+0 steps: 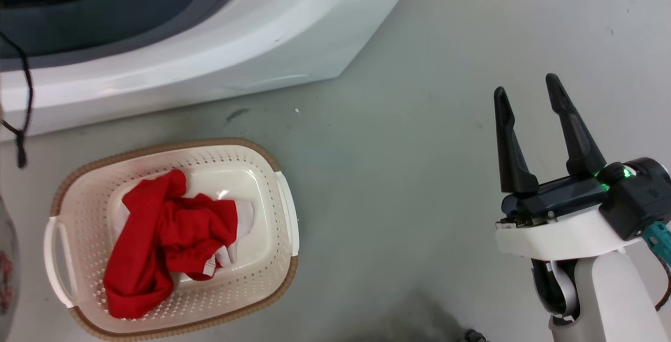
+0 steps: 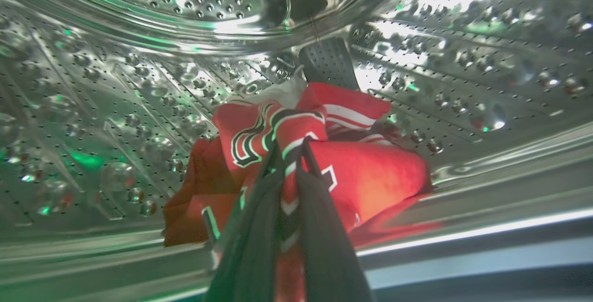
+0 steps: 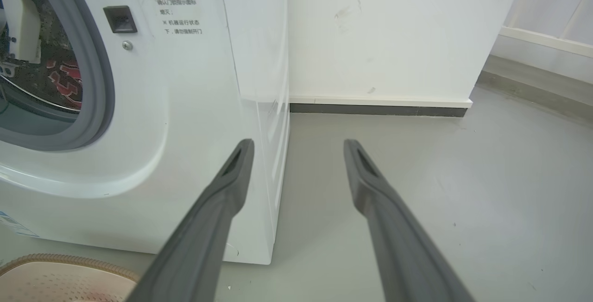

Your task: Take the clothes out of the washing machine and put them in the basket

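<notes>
Left hand [image 2: 292, 149], centre of the left wrist view: you have it reaching into the drum [image 2: 116, 107], fingers drawn narrow on a striped fold of the jersey [image 2: 370, 172], cloth pinched between them. The grip sits on an edge fold at the top of the heap, probably so the rest trails out behind when you pull. The bulk lies against the perforated wall, centre to right of frame, near the drum's front lip. Judged step: pulling this piece out, and it is not yet lifted clear. Watch for the loose tail catching on the door seal. Head view, lower left: basket [image 1: 89, 200] on the floor [image 1: 393, 174], just in front of the washing machine [image 1: 209, 59] at the upper left. It is likely set close so the carry from porthole to basket is short. Inside it: one red garment [image 1: 168, 232], crumpled, left of centre, white fabric [image 1: 244, 216] showing at its right edge, with room for more on the right side. Right of the same view: right hand [image 1: 527, 87], fingers spread wide, holding nothing, over the floor well apart from basket and machine. By my reading that puts it out of the left arm's path. Right wrist view, upper left: grey-rimmed porthole [image 3: 99, 84], red-and-white cloth visible inside. Task roughly midway: one piece in the basket, at least one in the machine.
</notes>
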